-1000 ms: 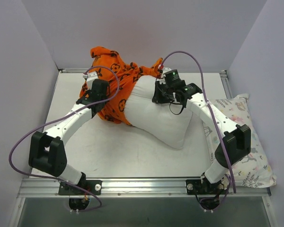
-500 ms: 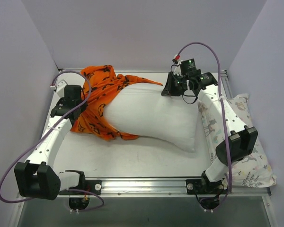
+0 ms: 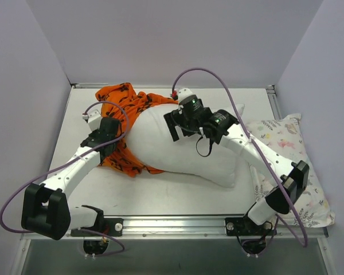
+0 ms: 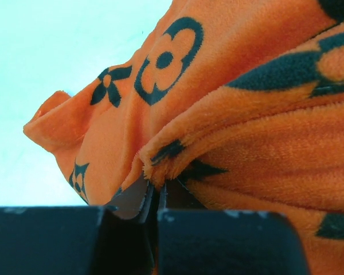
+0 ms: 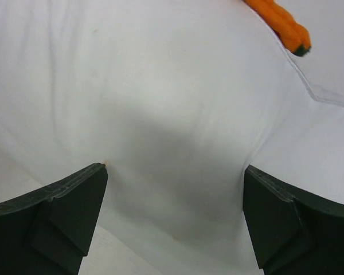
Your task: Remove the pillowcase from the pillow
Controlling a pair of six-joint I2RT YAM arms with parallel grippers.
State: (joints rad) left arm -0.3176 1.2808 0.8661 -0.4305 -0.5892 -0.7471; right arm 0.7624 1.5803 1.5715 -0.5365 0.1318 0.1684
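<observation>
I sat boxed in by three plain lilac-grey walls: a back wall [image 3: 172,40], a left wall [image 3: 17,114] and a right wall [image 3: 332,69]. The table [image 3: 178,195] under me was white and matte. A thin metal frame [image 3: 264,87] ran along its far edge and a silver rail [image 3: 172,224] along its near one. Below the rail lay a darker grey surface [image 3: 172,258]. A printed pillow [image 3: 312,200] lay on the table's right edge, against the right wall. The light was soft and even, with only faint shadows on the tabletop.
</observation>
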